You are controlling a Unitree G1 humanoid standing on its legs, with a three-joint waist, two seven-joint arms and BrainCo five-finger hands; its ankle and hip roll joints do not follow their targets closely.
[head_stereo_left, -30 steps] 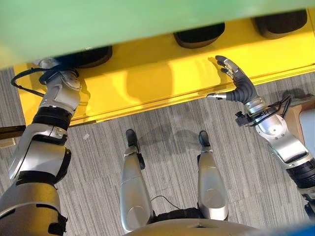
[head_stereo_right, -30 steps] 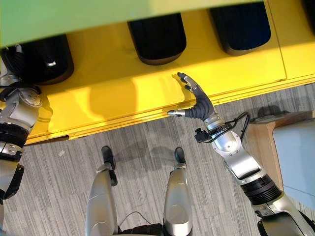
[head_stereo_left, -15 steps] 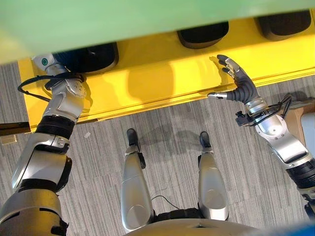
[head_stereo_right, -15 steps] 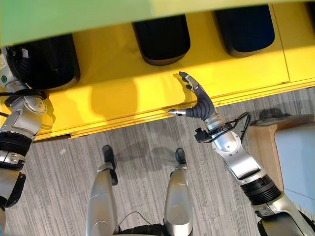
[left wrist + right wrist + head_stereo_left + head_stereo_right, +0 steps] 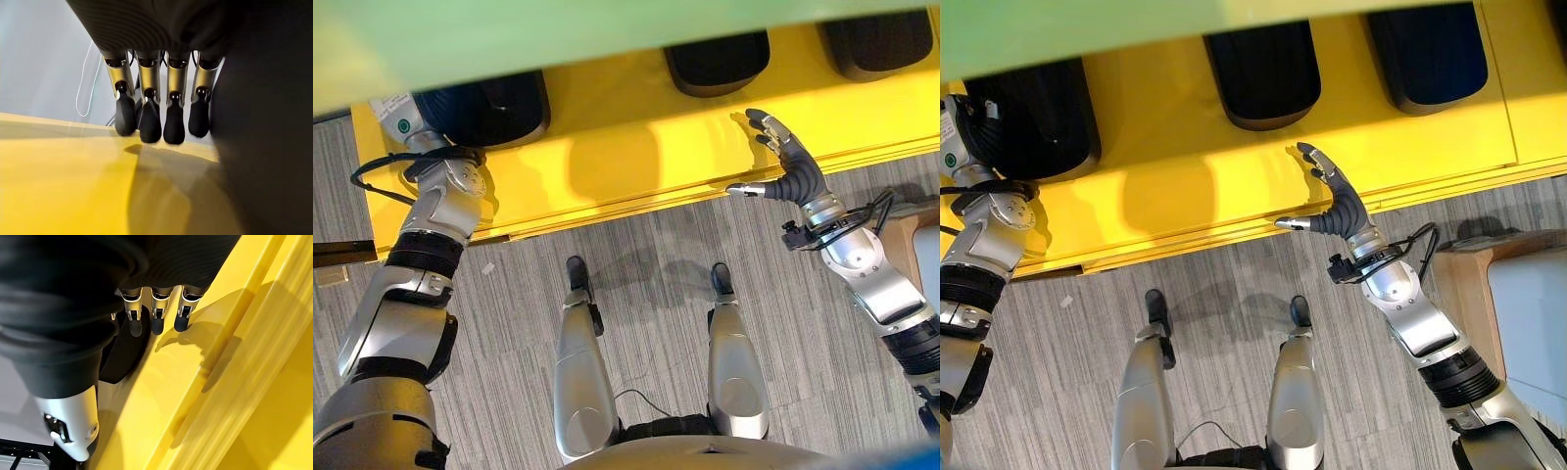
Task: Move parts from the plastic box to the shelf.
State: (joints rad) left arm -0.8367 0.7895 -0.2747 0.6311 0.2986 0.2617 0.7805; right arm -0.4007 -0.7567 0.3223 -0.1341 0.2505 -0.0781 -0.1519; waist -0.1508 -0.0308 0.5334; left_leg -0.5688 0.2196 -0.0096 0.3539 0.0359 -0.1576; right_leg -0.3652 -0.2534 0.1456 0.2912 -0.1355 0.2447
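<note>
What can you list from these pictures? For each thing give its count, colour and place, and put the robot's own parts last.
Shelf: one, yellow, across the far side.
Black parts: four, lined up on the shelf.
Green board: one, above the shelf.
Floor: grey striped carpet, in front of the shelf.
Wooden stand: one, brown, right edge.
Left hand: beside the leftmost part, fingers straight.
Right hand: open, over the shelf's front edge.

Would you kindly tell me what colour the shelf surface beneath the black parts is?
Bright yellow shelf surface, clearest in the right eye view.
</note>
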